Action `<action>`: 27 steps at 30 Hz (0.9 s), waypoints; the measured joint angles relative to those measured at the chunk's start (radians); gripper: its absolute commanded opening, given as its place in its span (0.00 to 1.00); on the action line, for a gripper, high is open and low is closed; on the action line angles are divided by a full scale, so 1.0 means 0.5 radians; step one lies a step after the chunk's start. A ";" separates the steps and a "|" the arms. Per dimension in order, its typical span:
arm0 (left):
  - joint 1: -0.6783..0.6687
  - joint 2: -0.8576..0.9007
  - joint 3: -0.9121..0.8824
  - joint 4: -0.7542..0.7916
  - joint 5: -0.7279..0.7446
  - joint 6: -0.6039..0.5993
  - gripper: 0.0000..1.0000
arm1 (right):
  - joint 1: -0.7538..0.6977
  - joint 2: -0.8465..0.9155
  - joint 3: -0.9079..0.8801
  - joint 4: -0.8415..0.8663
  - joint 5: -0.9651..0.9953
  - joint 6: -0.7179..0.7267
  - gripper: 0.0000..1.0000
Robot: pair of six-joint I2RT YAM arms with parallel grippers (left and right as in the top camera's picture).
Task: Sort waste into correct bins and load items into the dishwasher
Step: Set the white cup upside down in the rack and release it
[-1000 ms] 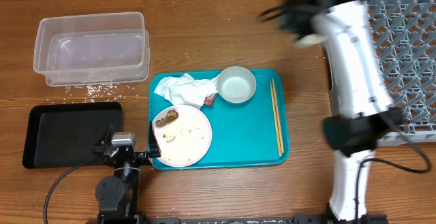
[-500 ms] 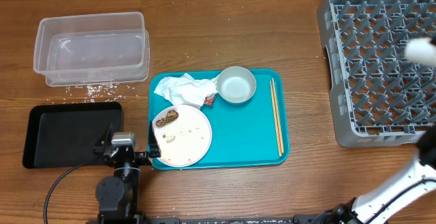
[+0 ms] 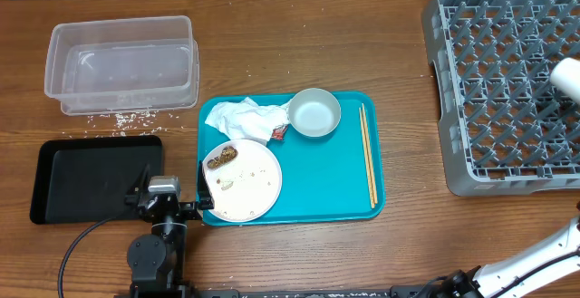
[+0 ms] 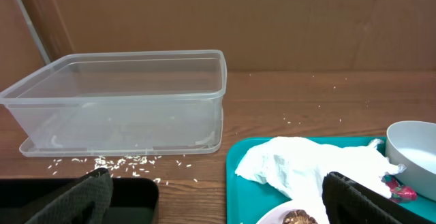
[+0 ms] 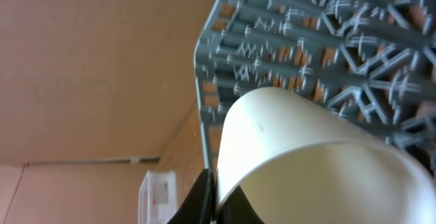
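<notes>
Left gripper (image 4: 216,183) parked facing clear tub (image 4: 122,94), jaws apart, empty. Right gripper (image 5: 214,198) clamped on small white cup (image 3: 566,73) rim, over dish rack (image 3: 489,81) right side. Lower slowly, mouth down, into free slot; release only once seated.

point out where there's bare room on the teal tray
Bare teal tray between the plate, bowl and chopsticks. The black tray looks bare too. Crowded where napkin, wrapper, plate and bowl meet.
</notes>
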State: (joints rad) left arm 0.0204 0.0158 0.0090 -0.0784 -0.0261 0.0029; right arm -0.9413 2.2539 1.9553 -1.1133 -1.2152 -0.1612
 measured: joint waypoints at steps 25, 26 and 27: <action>0.000 0.000 -0.001 0.000 0.000 0.000 1.00 | -0.056 0.048 -0.204 0.352 -0.063 0.465 0.10; 0.000 0.000 0.000 0.000 0.000 0.000 1.00 | -0.070 0.048 -0.204 0.332 -0.051 0.476 0.13; 0.000 0.000 -0.001 0.000 0.000 0.000 1.00 | -0.085 0.047 -0.202 0.307 -0.033 0.481 0.15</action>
State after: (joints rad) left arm 0.0204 0.0158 0.0086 -0.0784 -0.0261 0.0029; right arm -0.9836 2.2776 1.8542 -0.9600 -1.2316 0.0795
